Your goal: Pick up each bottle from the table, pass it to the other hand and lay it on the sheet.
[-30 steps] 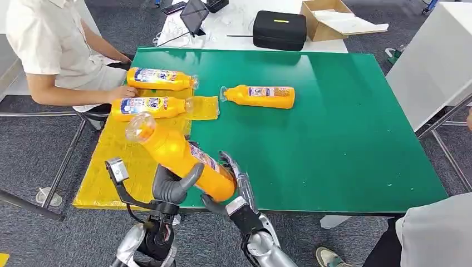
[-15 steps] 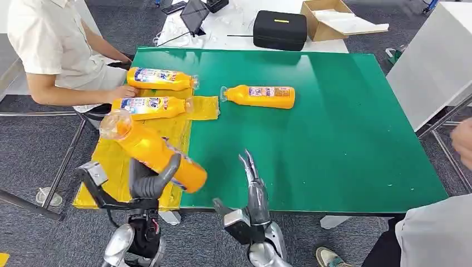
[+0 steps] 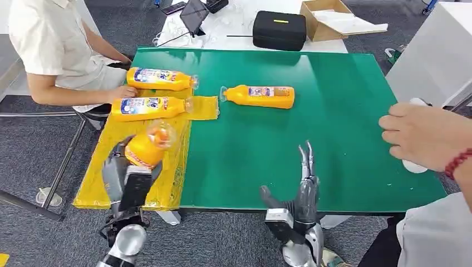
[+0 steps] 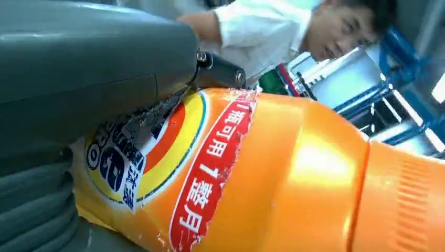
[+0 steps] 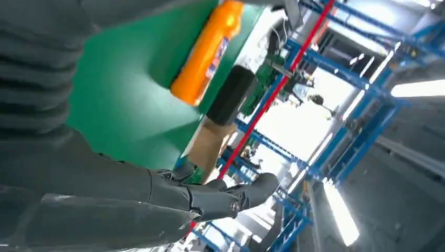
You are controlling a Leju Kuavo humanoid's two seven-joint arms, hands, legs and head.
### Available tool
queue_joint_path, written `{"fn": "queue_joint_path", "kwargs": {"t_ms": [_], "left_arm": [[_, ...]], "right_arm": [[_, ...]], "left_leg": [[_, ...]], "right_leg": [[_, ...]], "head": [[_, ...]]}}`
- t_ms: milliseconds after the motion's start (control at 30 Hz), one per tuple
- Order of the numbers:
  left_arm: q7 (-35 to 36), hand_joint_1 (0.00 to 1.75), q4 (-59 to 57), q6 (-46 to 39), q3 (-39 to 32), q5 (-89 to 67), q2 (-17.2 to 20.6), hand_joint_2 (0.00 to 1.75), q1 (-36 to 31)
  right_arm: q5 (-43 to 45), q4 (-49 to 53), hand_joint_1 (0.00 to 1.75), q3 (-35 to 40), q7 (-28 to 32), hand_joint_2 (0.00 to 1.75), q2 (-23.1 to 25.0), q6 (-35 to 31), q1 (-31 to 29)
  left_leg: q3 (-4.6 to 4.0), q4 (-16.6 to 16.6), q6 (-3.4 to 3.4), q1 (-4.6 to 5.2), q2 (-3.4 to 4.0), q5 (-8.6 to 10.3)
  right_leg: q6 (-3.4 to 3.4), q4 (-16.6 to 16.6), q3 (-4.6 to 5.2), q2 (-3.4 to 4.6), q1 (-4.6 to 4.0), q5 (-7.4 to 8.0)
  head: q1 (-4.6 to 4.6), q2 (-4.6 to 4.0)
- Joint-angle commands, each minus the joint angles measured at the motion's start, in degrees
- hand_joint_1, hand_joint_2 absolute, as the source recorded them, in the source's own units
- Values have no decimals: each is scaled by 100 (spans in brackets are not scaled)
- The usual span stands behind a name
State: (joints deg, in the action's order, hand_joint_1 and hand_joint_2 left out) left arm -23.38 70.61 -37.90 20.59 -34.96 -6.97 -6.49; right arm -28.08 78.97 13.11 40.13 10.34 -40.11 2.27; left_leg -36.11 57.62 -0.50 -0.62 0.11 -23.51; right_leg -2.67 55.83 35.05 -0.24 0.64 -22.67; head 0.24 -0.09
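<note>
My left hand [image 3: 127, 181] grips an orange bottle [image 3: 147, 146] over the near part of the yellow sheet [image 3: 167, 183], the bottle's clear neck pointing away from me. Up close in the left wrist view, the same bottle [image 4: 273, 173] shows its torn label against the hand [image 4: 78, 105]. Two more orange bottles [image 3: 147, 106] [image 3: 161, 78] lie at the far end of the sheet. A fourth bottle [image 3: 260, 95] [image 5: 207, 52] lies on the green table [image 3: 334, 111]. My right hand [image 3: 303, 192] [image 5: 210, 197] is open over the table's near edge, fingers straight, holding nothing.
A person in a white shirt [image 3: 50, 39] sits at the far left, one hand by the sheet's bottles. Another person's hand [image 3: 423, 136] with a red bracelet reaches over the table's right edge. A black case [image 3: 279, 30] and a cardboard box [image 3: 328, 19] stand behind the table.
My right hand moved right, away from the bottle, staying open. My left hand carried the bottle left over the sheet. A person's hand came in from the right.
</note>
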Motion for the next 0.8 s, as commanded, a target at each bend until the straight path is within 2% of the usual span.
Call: {"fn": "queue_joint_path", "kwargs": {"t_ms": [33,133,167,200,433,533,667,767,800], "left_arm": [[309,175,-1631,332,-78,-581,289,175,-646],[309,175,-1631,332,-78,-581,289,175,-646],[309,175,-1631,332,-78,-581,289,175,-646],[309,175,-1631,332,-78,-581,289,175,-646],[309,175,-1631,332,-78,-581,289,175,-646],[603,175,-2314,831,50,-1120,392,175,-869],[378,175,-2869,1542,7,-952,354,175,-1058],[438,175,-3170,1767,181,-1198,377,175,-1274],[469,169,-3273,1923,219,-1226,392,175,-1342]], "right_arm": [[247,-84,0,126,-13,175,-199,11,-104],[247,-84,0,126,-13,175,-199,11,-104],[247,-84,0,126,-13,175,-199,11,-104],[247,-84,0,126,-13,175,-199,11,-104],[247,-84,0,126,-13,175,-199,11,-104],[533,-242,0,378,-13,175,-270,11,-159],[826,-323,0,592,-13,175,-332,11,-183],[1017,-332,0,715,-13,175,-372,11,-188],[1050,-347,0,727,-13,175,-380,11,-193]], "left_leg": [[32,-10,1,0,-4,-4],[14,-4,1,-1,9,-4],[44,0,1,-4,14,-19],[15,-5,0,0,0,-3],[10,-2,1,-2,1,-3],[11,-3,1,-2,3,-3],[34,-8,1,-3,6,-7],[33,-6,1,-2,5,-7],[29,-6,1,-4,6,-5]], "right_leg": [[10,-7,-31,-2,-1,-6],[6,-3,-12,8,-3,-1],[14,0,-40,14,-6,-14],[6,-2,-15,-2,-1,-5],[7,-2,-12,1,-2,-4],[7,-3,-12,2,-2,-3],[12,-7,-33,7,-3,-6],[10,-5,-33,4,-2,-7],[10,-5,-29,6,-4,-4]], "head": [[0,0],[-2,0],[-2,0],[0,0],[0,0],[0,0],[-2,0],[-2,0],[-4,0]]}}
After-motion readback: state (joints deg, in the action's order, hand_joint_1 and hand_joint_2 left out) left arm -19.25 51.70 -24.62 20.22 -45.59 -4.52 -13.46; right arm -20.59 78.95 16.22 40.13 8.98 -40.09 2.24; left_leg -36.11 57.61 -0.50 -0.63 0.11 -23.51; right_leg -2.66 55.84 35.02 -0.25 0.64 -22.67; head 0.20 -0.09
